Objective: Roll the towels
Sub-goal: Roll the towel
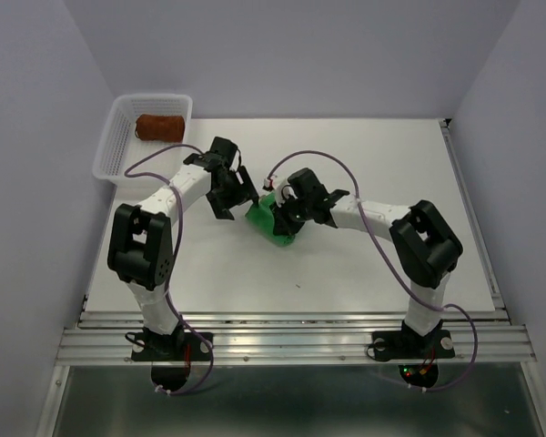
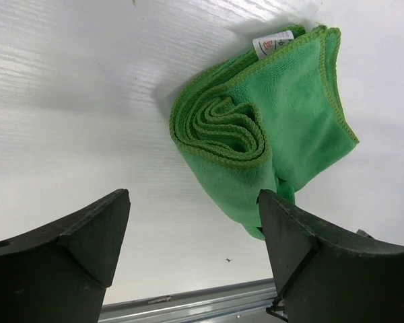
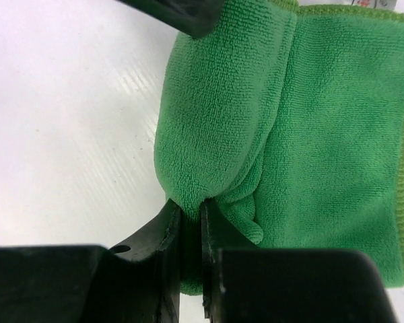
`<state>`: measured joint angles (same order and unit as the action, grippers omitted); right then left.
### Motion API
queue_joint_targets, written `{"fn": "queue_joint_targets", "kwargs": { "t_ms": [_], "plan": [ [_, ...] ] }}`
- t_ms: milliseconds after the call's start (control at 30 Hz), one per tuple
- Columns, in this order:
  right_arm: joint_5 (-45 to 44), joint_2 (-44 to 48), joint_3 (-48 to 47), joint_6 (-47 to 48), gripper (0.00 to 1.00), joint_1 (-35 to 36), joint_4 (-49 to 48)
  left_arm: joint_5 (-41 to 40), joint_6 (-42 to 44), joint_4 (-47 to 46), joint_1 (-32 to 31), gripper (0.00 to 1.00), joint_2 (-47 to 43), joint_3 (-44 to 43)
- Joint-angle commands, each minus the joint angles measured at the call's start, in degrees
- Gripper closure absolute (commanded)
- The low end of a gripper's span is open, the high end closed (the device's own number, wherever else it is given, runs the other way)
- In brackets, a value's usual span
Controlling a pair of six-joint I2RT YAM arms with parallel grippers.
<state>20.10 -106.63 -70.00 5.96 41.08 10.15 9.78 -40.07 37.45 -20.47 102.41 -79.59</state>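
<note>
At far left the brown towel [image 1: 159, 127] lies rolled in the basket [image 1: 109, 153]. The left gripper [image 2: 193, 202] has its jaws spread wide and holds nothing, just beside the green towel [image 2: 283, 114], which lies partly rolled on the table [image 1: 346, 273]. The right gripper [image 3: 188, 212] is pinched tight on that towel's fold.

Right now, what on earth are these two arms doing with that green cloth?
They are rolling up small towels. The right gripper is pinched shut on the green towel, which lies partly rolled on the white table, one flap not yet wound in. The left gripper stands open at the coiled end of the roll, holding nothing. A rust-brown towel sits rolled in the white basket at the table's far left corner.
</note>
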Motion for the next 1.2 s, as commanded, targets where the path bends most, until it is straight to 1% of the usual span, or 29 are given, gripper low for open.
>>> {"fn": "queue_joint_targets", "kwargs": {
  "t_ms": [0,100,133,167,267,333,367,467,567,700,1033,1167],
  "plan": [
    [13.5,-3.2,-3.8,-5.5,0.99,-3.6,3.7,-1.1,0.2,-1.8,1.0,0.12,-4.2,1.1],
    [19.4,-6.5,-7.1,-5.9,0.99,-6.4,5.4,-0.4,0.7,-4.1,1.0,0.10,-4.9,2.2],
    [20.6,-7.2,-7.9,-5.9,0.99,-6.9,5.8,1.3,1.0,-5.2,1.1,0.10,-5.2,3.5],
    [21.3,-8.6,-9.6,-5.9,0.99,-6.9,7.3,2.3,1.1,-7.5,1.0,0.10,-5.8,4.1],
    [22.0,-10.9,-12.6,-5.9,0.99,-8.0,10.9,4.6,1.1,-10.8,1.0,0.07,-6.3,6.5],
    [22.9,-12.8,-14.7,-8.3,0.99,-8.6,12.3,5.8,1.3,-12.2,1.0,0.04,-6.3,8.0],
    [23.8,-13.2,-15.0,-10.0,0.99,-9.4,12.4,6.7,1.4,-13.8,1.0,0.01,-6.4,8.5],
    [27.3,-15.5,-16.7,-12.9,0.99,-10.9,13.5,8.7,0.8,-17.8,1.0,0.01,-6.3,10.5],
    [28.6,-17.2,-17.0,-14.1,0.99,-12.1,14.0,9.3,0.4,-20.5,0.9,0.01,-5.5,11.4],
    [30.7,-19.2,-17.3,-14.7,0.99,-13.3,14.3,9.5,0.8,-21.5,0.9,0.01,-2.8,9.6],
    [30.3,-22.6,-18.6,-17.1,0.98,-15.5,14.4,9.0,1.4,-22.4,0.5,0.02,1.2,8.5],
    [28.0,-22.7,-18.7,-16.9,0.97,-15.5,14.6,9.4,1.4,-23.6,0.2,0.02,2.0,8.8]
  ]
}}
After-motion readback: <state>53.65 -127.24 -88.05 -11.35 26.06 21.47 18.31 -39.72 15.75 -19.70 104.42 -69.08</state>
